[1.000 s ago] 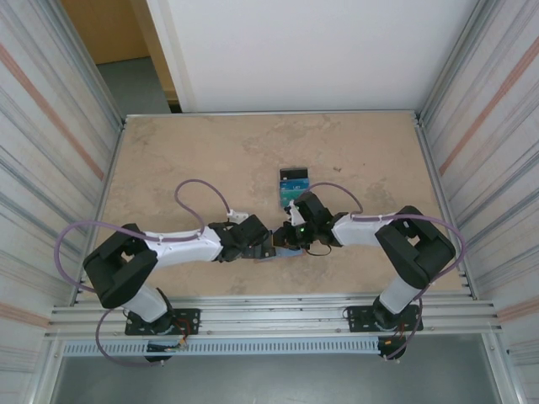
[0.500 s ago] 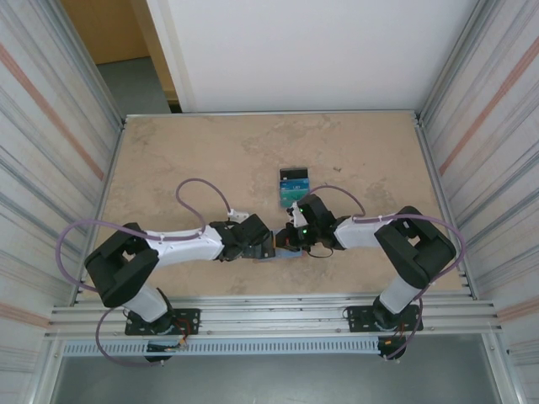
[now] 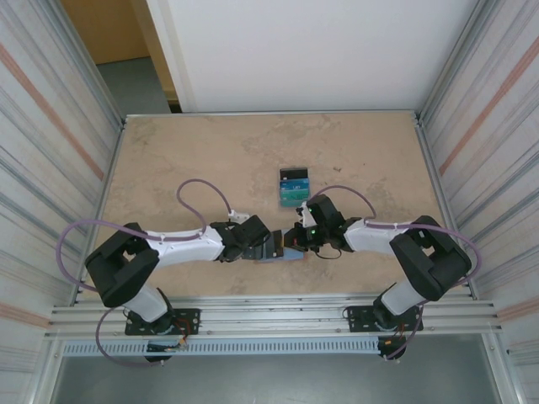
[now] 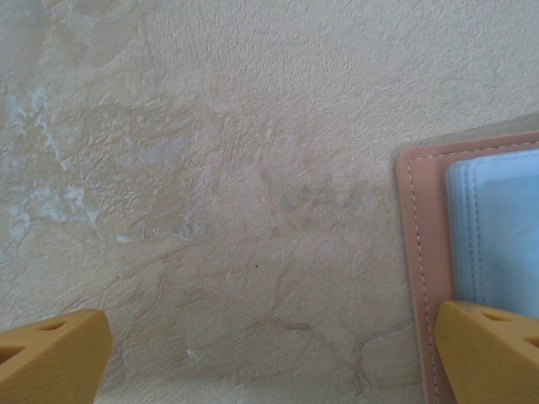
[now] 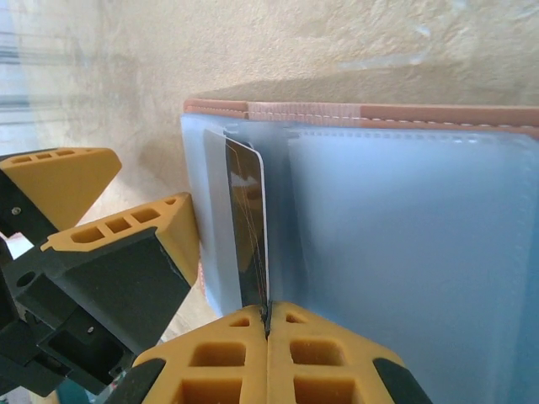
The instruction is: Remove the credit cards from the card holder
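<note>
From above, the card holder (image 3: 285,257) lay near the counter's (image 3: 185,160) near edge, mostly hidden under the left pincer (image 3: 271,247) and right pincer (image 3: 293,239). At the left wrist, the left pincer (image 4: 269,353) was spread wide, and the holder (image 4: 425,252) was cut off at the right. At the right wrist, the right pincer (image 5: 268,318) pinched a credit card (image 5: 250,227) seen edge-on. Its long axis ran straight out from the fingertips, its print unreadable, above the holder's light-blue pockets (image 5: 404,252).
</note>
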`<state>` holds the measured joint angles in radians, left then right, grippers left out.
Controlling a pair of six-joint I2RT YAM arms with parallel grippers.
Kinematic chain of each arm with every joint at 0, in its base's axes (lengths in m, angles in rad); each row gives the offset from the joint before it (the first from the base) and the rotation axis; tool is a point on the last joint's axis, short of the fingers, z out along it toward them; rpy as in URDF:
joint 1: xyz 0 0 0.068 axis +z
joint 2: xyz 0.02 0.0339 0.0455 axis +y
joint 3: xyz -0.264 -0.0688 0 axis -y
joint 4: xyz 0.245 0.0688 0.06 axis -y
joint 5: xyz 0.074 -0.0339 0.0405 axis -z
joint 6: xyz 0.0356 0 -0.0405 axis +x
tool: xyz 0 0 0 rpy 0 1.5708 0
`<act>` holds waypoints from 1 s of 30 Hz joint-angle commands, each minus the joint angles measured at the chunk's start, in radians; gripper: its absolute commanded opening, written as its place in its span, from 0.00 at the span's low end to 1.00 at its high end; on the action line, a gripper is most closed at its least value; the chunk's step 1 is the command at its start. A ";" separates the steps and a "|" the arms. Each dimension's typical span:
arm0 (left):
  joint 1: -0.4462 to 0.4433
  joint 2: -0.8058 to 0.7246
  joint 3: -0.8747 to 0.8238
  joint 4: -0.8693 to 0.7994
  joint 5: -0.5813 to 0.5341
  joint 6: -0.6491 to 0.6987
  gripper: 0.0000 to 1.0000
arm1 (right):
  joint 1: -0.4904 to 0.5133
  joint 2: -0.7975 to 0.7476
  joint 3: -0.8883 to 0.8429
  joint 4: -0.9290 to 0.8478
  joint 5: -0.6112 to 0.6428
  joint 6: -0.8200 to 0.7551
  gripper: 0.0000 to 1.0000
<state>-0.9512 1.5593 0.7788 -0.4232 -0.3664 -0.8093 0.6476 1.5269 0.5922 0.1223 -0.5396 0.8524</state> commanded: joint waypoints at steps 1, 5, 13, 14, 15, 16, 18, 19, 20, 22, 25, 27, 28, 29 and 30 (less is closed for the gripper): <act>-0.007 -0.013 -0.014 -0.076 0.001 0.008 0.99 | -0.006 -0.029 -0.001 -0.057 0.027 -0.032 0.00; -0.006 -0.058 0.019 -0.082 0.001 0.035 0.99 | -0.006 -0.024 0.003 -0.062 0.027 -0.027 0.00; -0.015 -0.082 0.086 -0.030 0.019 0.109 0.99 | -0.005 -0.031 0.017 -0.085 0.033 -0.027 0.00; -0.017 -0.068 0.090 -0.025 0.021 0.115 0.99 | -0.005 -0.033 0.018 -0.086 0.032 -0.026 0.00; -0.017 -0.049 0.097 -0.020 0.025 0.120 0.99 | -0.006 -0.033 0.018 -0.087 0.033 -0.027 0.00; -0.018 -0.029 0.100 -0.015 0.027 0.125 0.99 | -0.006 -0.034 0.018 -0.086 0.033 -0.027 0.00; -0.018 0.007 0.106 -0.009 0.037 0.129 0.99 | -0.005 -0.033 0.018 -0.085 0.033 -0.024 0.00; -0.020 0.025 0.106 -0.005 0.046 0.130 0.99 | -0.005 -0.032 0.018 -0.082 0.031 -0.023 0.00; -0.019 0.039 0.106 -0.001 0.053 0.131 0.99 | -0.005 -0.032 0.018 -0.079 0.028 -0.021 0.00; -0.021 0.065 0.104 0.009 0.065 0.133 0.99 | -0.003 -0.031 0.017 -0.072 0.024 -0.016 0.00; -0.021 0.097 0.106 0.017 0.082 0.141 0.99 | -0.005 -0.030 0.011 -0.050 0.016 -0.005 0.00; -0.023 0.119 0.109 0.023 0.094 0.150 0.99 | -0.002 -0.031 0.006 -0.027 0.008 0.004 0.03; -0.023 0.125 0.109 0.021 0.096 0.152 0.99 | -0.002 -0.033 0.001 -0.018 0.002 0.010 0.06; -0.023 0.131 0.109 0.018 0.098 0.151 0.99 | -0.003 -0.035 -0.003 0.000 -0.004 0.014 0.08; -0.022 0.136 0.108 0.015 0.100 0.151 0.99 | -0.003 -0.040 -0.010 0.015 -0.008 0.020 0.11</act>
<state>-0.9642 1.6497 0.8890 -0.3843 -0.2981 -0.6834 0.6456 1.5143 0.5907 0.0841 -0.5243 0.8574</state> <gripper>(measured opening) 0.987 0.090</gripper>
